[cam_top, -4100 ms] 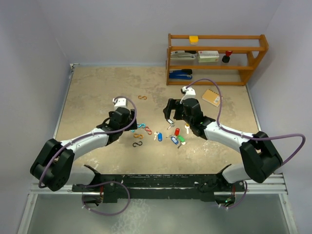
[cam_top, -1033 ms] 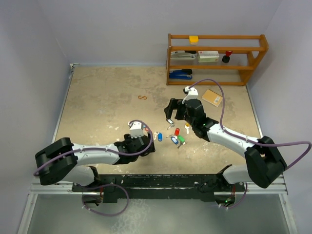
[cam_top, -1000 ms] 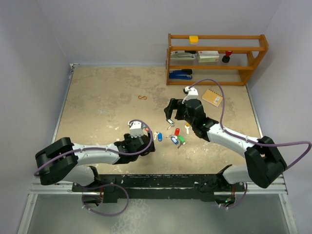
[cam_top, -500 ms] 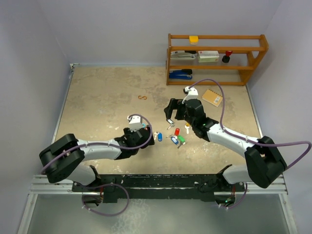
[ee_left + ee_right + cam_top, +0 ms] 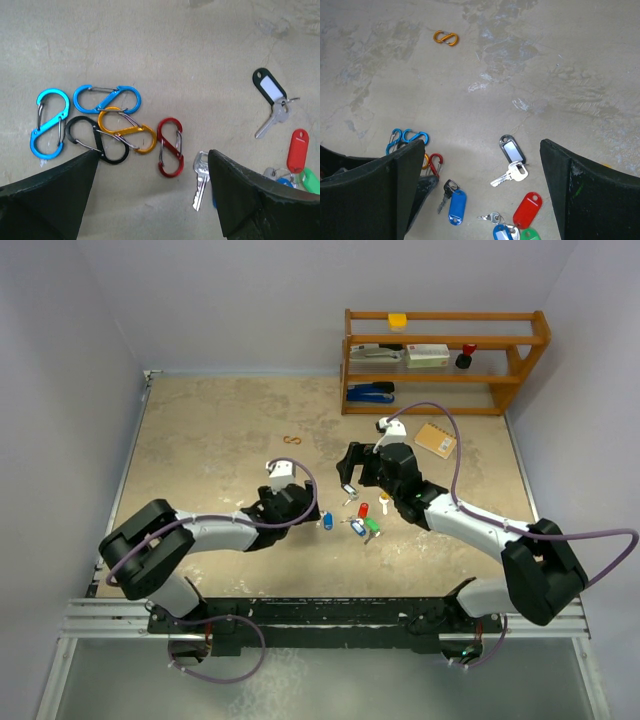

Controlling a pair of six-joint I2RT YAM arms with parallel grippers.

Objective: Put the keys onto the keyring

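Note:
Several keys lie on the table between my grippers: a blue-tagged key point(image 5: 327, 521) point(image 5: 455, 205), a black-and-white tagged key point(image 5: 511, 150) point(image 5: 270, 90), a red tag point(image 5: 363, 510) point(image 5: 527, 210), green point(image 5: 372, 526) and blue point(image 5: 502, 232) tags bunched together, and a yellow one point(image 5: 384, 504). A bare silver key point(image 5: 201, 179) lies by my left gripper's right finger. Blue point(image 5: 107, 98), orange point(image 5: 125, 131), black point(image 5: 95, 140) and red point(image 5: 170, 146) S-clips lie clustered. My left gripper point(image 5: 305, 508) point(image 5: 152, 162) is open, low over the clips. My right gripper point(image 5: 348, 482) point(image 5: 482, 150) is open above the keys.
A lone orange S-clip point(image 5: 292, 441) point(image 5: 445, 38) lies farther back. A wooden shelf point(image 5: 445, 360) with a blue stapler point(image 5: 370, 392) stands at the back right, and a small notepad point(image 5: 434, 440) lies in front of it. Walls close in both sides.
My left arm swung down to the near edge, then forward; its open gripper is now over the S-clips beside the blue-tagged key. The right arm has barely moved.

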